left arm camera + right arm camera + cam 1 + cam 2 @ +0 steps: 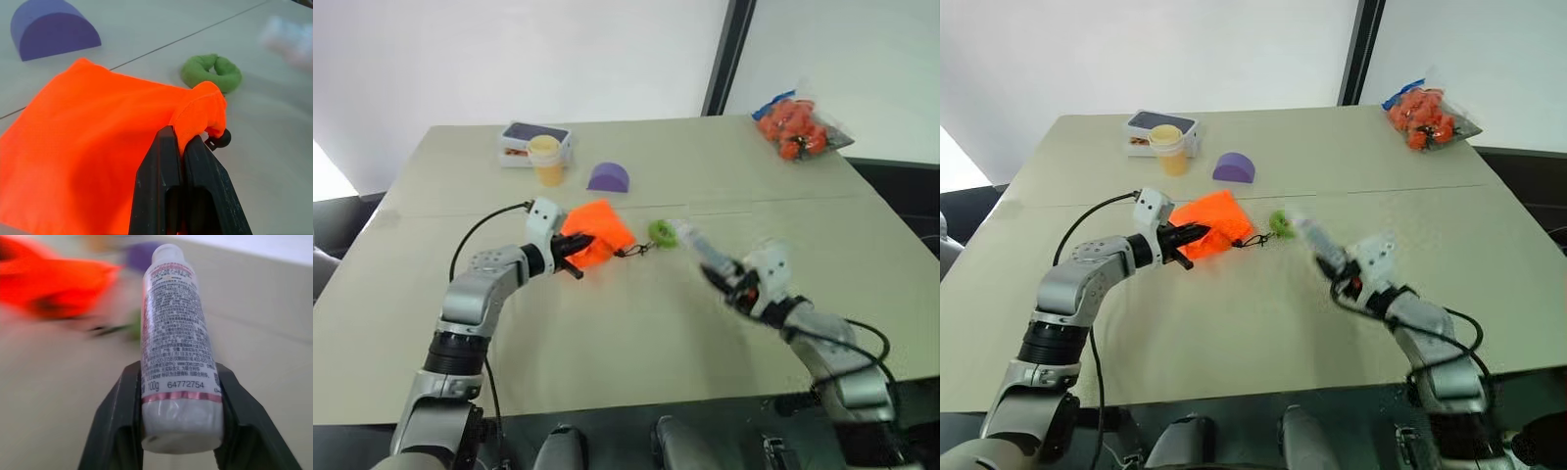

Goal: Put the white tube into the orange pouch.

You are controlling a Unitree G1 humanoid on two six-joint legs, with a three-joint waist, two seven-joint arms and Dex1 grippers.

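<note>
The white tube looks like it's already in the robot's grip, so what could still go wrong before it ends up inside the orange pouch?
1. The left end effector pinches only a corner of the orange pouch, which lies flat with no visible open mouth, so the tube may just push against fabric.
2. The right end effector grips the white tube near one end, so most of it sticks out and could pivot or slip on contact.
3. The green ring lies beside the pouch and might get knocked.
</note>
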